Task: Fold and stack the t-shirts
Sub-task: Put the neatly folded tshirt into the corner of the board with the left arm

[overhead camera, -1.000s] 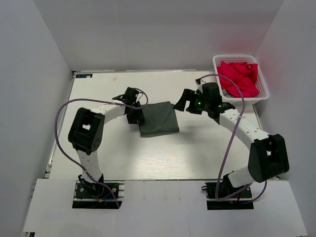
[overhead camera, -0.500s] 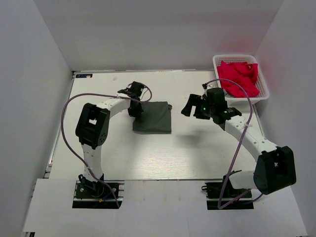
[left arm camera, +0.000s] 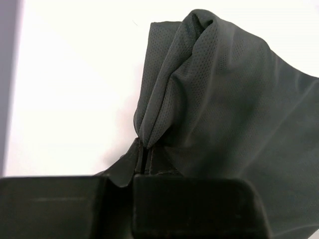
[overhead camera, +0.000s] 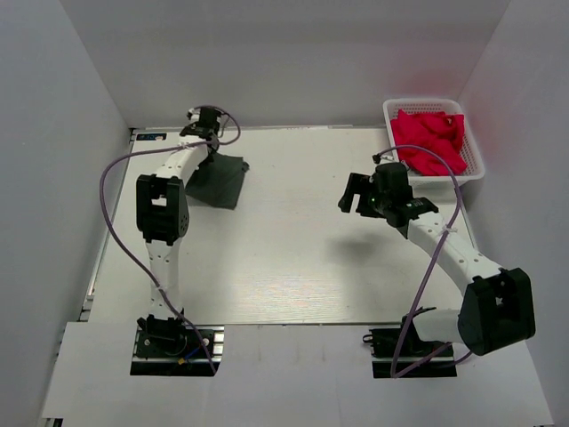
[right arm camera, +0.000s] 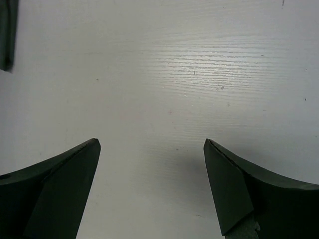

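The folded dark charcoal-grey t-shirt lies bunched at the back left of the table. My left gripper is shut on its edge; in the left wrist view the cloth rises in pinched folds from between the closed fingers of the left gripper. Bright red-pink t-shirts are piled in the white mesh basket at the back right. My right gripper hovers open over bare table right of centre, well apart from both; in its wrist view the right gripper has only tabletop between its fingers.
White walls enclose the table on the left, back and right. The left arm stretches far toward the back left corner, its purple cable looping out to the left. The right arm's cable arcs beside its forearm.
The left gripper has shut on the grey t-shirt and dragged it from the table's middle to the back left. The right gripper has drawn back to the right, still open.
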Robot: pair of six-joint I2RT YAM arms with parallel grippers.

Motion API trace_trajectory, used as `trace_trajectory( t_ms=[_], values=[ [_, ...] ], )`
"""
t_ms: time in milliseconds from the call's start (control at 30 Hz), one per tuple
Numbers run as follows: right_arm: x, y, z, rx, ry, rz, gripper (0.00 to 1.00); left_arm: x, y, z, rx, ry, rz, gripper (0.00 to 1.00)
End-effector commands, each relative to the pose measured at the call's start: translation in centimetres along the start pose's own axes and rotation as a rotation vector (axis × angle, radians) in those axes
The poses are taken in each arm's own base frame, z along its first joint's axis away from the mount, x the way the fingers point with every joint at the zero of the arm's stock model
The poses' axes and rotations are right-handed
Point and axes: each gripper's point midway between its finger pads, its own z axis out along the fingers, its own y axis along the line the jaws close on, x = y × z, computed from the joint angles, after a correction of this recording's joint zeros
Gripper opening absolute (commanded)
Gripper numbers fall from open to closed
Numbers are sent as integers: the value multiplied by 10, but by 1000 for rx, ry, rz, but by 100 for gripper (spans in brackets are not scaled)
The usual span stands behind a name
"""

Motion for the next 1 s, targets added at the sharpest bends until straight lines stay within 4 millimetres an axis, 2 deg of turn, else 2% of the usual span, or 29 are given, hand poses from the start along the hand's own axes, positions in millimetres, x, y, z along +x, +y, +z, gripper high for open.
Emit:
trace_trajectory(
  t_ms=[0, 33, 100, 133, 300, 333, 367, 433, 533, 600, 667, 733, 767, 800, 867, 900, 967],
  values=[
    [-8, -6, 4, 35, -7, -12, 90, -27, 53, 31, -129, -19, 24, 0],
    [-11, -6, 5, 37, -11, -9, 90, -44, 62, 34, -137, -46, 11, 0],
    [-11, -8, 9, 45, 2, 3, 90, -49, 76, 50, -148, -41, 0, 0],
    [-13, -8, 9, 46, 3, 3, 90, -56, 89, 63, -156, -44, -15, 0],
    [-14, -8, 18, 47, 27, 11, 90, -82, 127, 95, -185, -123, -31, 0],
    [-14, -9, 19, 51, 30, 15, 90, -87, 134, 95, -192, -139, -48, 0],
    [-16, -7, 23, 51, 37, 18, 90, -86, 130, 101, -182, -137, -37, 0],
    [-18, -7, 27, 57, 52, 27, 90, -88, 140, 114, -183, -136, -49, 0],
    [-16, -6, 30, 49, 69, 31, 90, -89, 143, 125, -194, -154, -31, 0],
    [-16, -7, 32, 54, 67, 44, 90, -89, 144, 125, -195, -153, -20, 0],
    [-13, 2, 32, 5, 86, 49, 90, -85, 148, 131, -200, -141, -22, 0],
    [-14, 3, 31, 1, 86, 53, 90, -88, 149, 127, -200, -151, -37, 13],
    [-14, 3, 30, 6, 83, 56, 90, -96, 156, 115, -209, -165, -55, 27],
    [-14, 0, 30, 18, 81, 61, 90, -96, 159, 112, -222, -166, -70, 58],
    [-16, 3, 26, 9, 67, 68, 90, -102, 163, 100, -221, -174, -98, 85],
    [-19, 6, 22, 0, 53, 69, 90, -110, 170, 84, -221, -190, -115, 100],
    [-24, 8, 15, -13, 25, 66, 90, -118, 176, 66, -209, -205, -151, 100]
  ],
)
